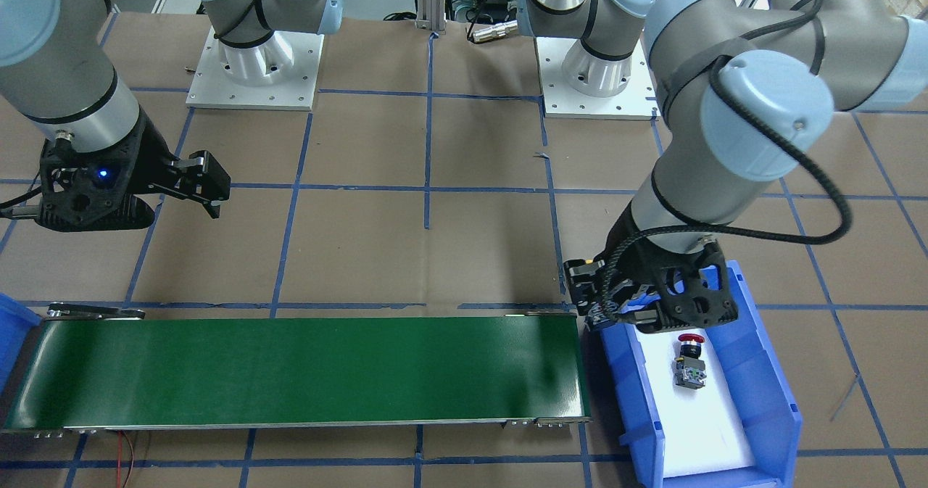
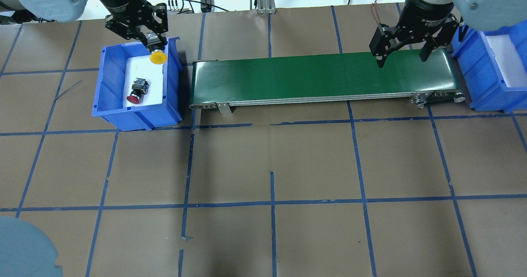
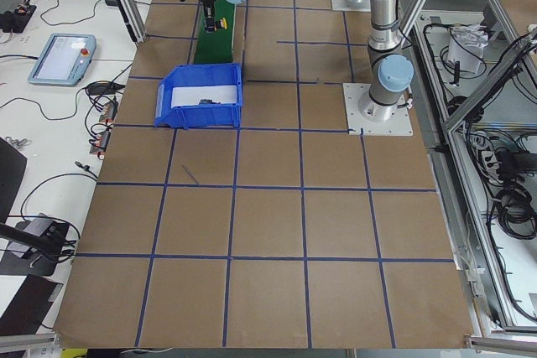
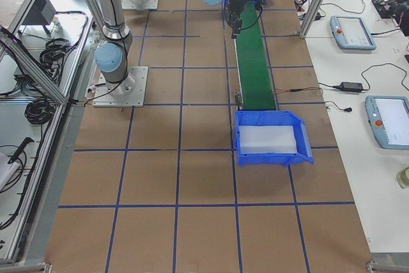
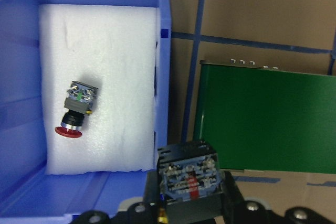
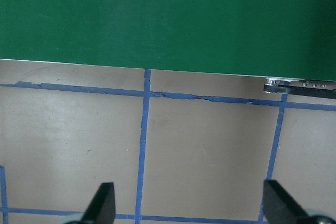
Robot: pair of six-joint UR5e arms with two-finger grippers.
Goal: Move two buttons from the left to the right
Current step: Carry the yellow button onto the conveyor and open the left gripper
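Observation:
My left gripper (image 2: 155, 42) is shut on the yellow-capped button (image 2: 158, 57) and holds it above the far right corner of the left blue bin (image 2: 108, 83). In the left wrist view the button's contact block (image 5: 188, 178) sits between the fingers. The red mushroom-capped button (image 2: 137, 91) lies on its side on the white foam in that bin; it also shows in the front view (image 1: 690, 361) and the left wrist view (image 5: 76, 109). My right gripper (image 2: 401, 57) is open and empty above the right end of the green conveyor (image 2: 321, 77).
The right blue bin (image 2: 473, 63) with a white foam liner stands past the conveyor's right end. The conveyor (image 1: 290, 372) runs between the two bins. Blue tape lines grid the brown table. The arm bases stand on white plates (image 1: 254, 89).

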